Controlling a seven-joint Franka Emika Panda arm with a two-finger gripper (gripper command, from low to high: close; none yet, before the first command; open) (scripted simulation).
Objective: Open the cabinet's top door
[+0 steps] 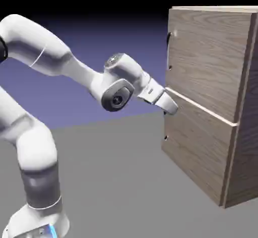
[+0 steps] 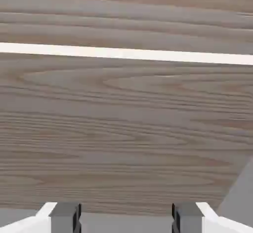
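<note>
The brown wood-grain cabinet (image 1: 244,146) stands at the exterior view's right. Its top door (image 1: 209,55) is flush and closed, with a small dark handle (image 1: 169,39) seen edge-on at its left edge. A thin pale seam (image 1: 201,107) parts it from the lower panel (image 1: 196,154). My gripper (image 1: 172,108) hovers at the seam's left end, well below the handle, close to the cabinet face. In the hand view wood grain fills the frame, the seam (image 2: 126,53) runs across near the top, and my gripper (image 2: 126,219) is open, its grey fingertips (image 2: 64,216) wide apart with nothing between them.
The grey floor (image 1: 116,181) spreads in front of the cabinet. A small knob (image 1: 165,137) shows at the lower panel's left edge. A grey wedge (image 2: 242,197) shows at the hand view's lower right.
</note>
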